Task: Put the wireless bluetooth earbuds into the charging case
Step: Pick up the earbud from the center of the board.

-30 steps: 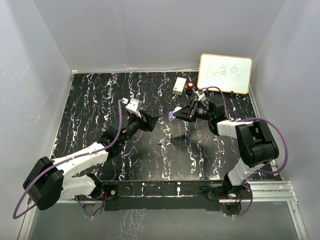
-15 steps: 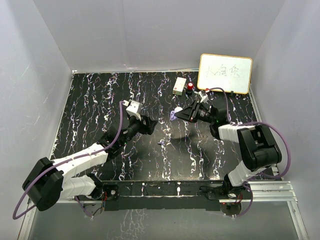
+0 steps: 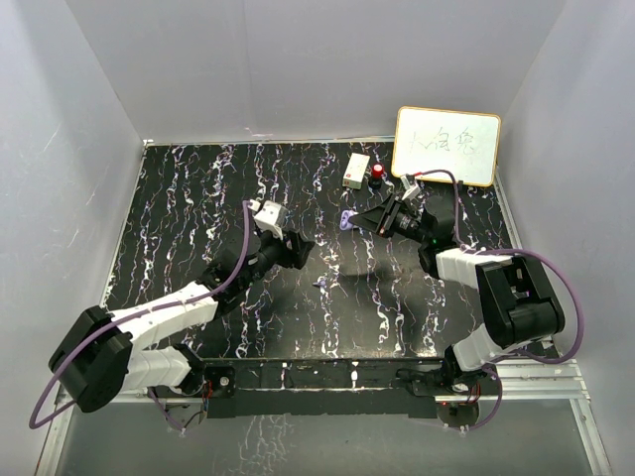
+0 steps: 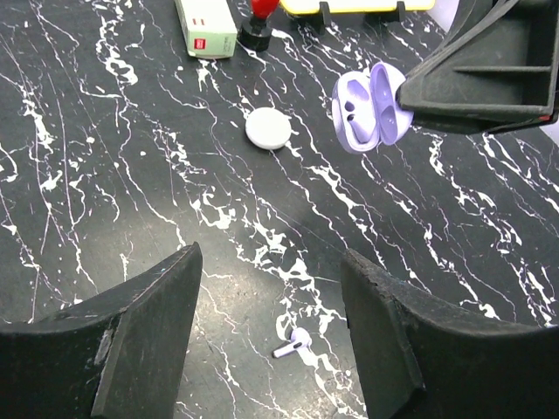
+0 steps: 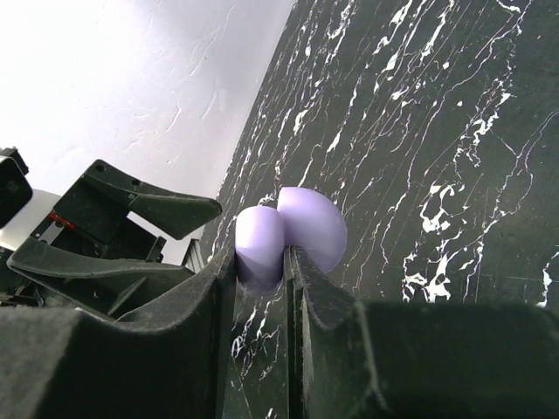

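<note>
My right gripper (image 3: 355, 220) is shut on the open lilac charging case (image 3: 343, 219) and holds it above the table; the case also shows in the right wrist view (image 5: 288, 229) and the left wrist view (image 4: 371, 106). One tiny lilac earbud (image 4: 293, 346) lies on the black marbled table, in the top view (image 3: 319, 285) near the middle. My left gripper (image 4: 269, 262) is open and empty, hovering just behind the earbud, with the earbud between and below its fingers. The second earbud is not in view.
A white round puck (image 4: 268, 128) lies on the table beyond the earbud. A white box with a red label (image 3: 356, 170), a small red-topped object (image 3: 378, 173) and a yellow-framed whiteboard (image 3: 446, 146) stand at the back right.
My right gripper has lifted the case a little farther back. My left gripper has come down slightly toward the earbud.
</note>
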Controlling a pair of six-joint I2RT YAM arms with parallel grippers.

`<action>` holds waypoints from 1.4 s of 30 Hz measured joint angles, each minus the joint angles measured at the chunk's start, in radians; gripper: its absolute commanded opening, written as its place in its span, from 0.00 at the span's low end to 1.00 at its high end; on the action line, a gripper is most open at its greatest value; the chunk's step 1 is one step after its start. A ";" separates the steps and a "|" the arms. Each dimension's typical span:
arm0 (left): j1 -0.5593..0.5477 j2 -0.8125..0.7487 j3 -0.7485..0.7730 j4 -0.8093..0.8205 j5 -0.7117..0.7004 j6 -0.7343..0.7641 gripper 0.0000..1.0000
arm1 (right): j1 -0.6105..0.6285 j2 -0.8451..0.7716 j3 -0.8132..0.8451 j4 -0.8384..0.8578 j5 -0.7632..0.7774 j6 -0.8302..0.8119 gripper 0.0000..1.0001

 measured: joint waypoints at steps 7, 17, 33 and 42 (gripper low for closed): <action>-0.002 0.023 0.005 -0.026 0.031 -0.002 0.63 | 0.000 -0.033 -0.019 -0.018 0.035 -0.021 0.00; -0.040 0.056 0.008 -0.058 0.056 -0.027 0.63 | 0.000 -0.149 -0.118 -0.035 0.130 -0.036 0.00; -0.080 0.085 0.017 -0.091 0.051 -0.046 0.63 | -0.016 -0.095 -0.237 0.198 0.079 0.211 0.00; -0.082 0.085 0.017 -0.105 0.045 -0.041 0.63 | -0.027 0.029 -0.307 0.423 0.058 0.371 0.00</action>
